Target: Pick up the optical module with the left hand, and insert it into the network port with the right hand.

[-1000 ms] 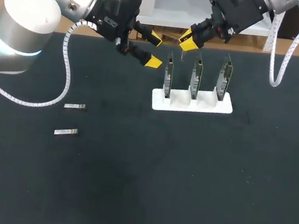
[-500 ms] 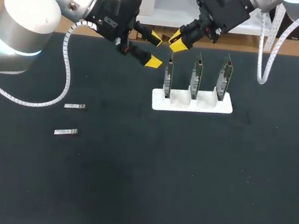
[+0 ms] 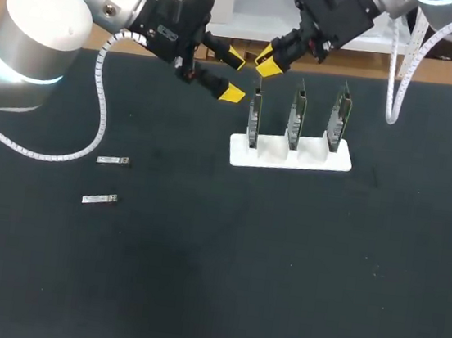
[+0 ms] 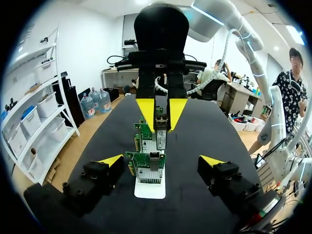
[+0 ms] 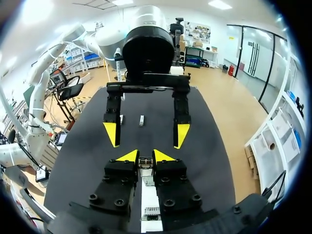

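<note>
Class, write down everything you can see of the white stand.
The stand is a low, white, plastic-looking block, lying flat on the dark table. Three slots along it each hold a green board upright on edge, in a row. Nothing else touches it.

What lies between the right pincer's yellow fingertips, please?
The optical module sits there, clamped from both sides by the right pincer; the right wrist view shows it.
</note>
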You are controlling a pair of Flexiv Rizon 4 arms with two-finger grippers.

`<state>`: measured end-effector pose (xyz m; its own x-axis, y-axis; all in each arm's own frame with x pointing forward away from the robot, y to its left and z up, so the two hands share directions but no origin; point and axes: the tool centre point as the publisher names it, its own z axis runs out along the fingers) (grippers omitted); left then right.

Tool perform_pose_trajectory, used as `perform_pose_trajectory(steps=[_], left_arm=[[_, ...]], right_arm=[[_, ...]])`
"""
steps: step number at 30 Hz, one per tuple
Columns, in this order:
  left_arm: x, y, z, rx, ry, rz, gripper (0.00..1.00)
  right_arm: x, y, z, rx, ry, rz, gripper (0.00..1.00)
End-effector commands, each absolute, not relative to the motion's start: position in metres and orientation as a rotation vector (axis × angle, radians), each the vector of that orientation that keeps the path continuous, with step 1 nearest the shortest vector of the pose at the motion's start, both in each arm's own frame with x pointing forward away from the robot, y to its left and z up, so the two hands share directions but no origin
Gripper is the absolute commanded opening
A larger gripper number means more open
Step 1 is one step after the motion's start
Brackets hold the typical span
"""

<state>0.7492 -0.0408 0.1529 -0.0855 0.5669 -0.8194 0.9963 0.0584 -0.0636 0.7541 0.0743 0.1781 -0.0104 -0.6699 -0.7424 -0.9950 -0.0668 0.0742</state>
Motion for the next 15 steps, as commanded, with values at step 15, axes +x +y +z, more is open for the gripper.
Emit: perform_pose_trajectory(steps=[15], left_arm=[[0.7514,-0.0414,0.1531,1.576,1.725,-0.891,1.0]], right_arm=[[0.7597,0.0781,0.1708,-1.792,1.707,0.864,0.0]])
